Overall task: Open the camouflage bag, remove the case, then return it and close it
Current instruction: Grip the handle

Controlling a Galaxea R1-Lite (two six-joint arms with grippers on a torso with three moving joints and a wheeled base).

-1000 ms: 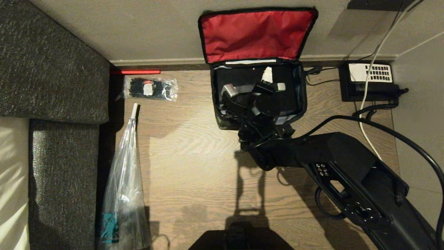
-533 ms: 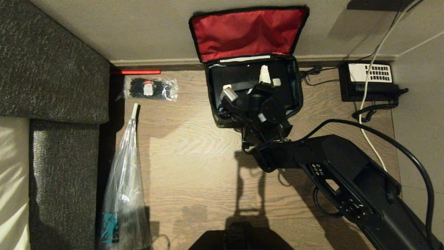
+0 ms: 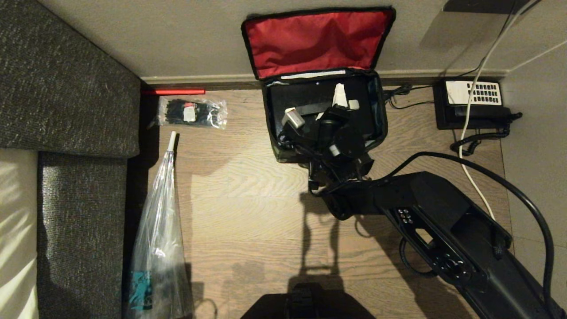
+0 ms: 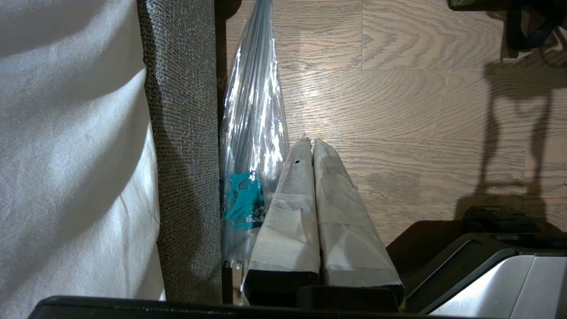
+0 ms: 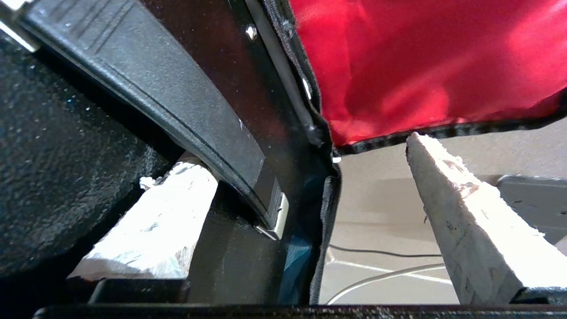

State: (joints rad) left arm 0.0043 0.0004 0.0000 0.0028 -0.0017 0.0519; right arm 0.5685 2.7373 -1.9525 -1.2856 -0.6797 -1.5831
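No writing can be read anywhere. At the left, the left gripper (image 4: 310, 146) hangs parked beside a clear plastic umbrella (image 3: 157, 239), fingers pressed together. Far centre, the camouflage bag (image 3: 325, 117) lies against the wall, red lid (image 3: 316, 42) up, the case (image 3: 305, 95) inside. The right gripper (image 3: 316, 106) reaches in, fingers spread wide, one inside the bag beside the case's handle (image 5: 168, 102), one above the case.
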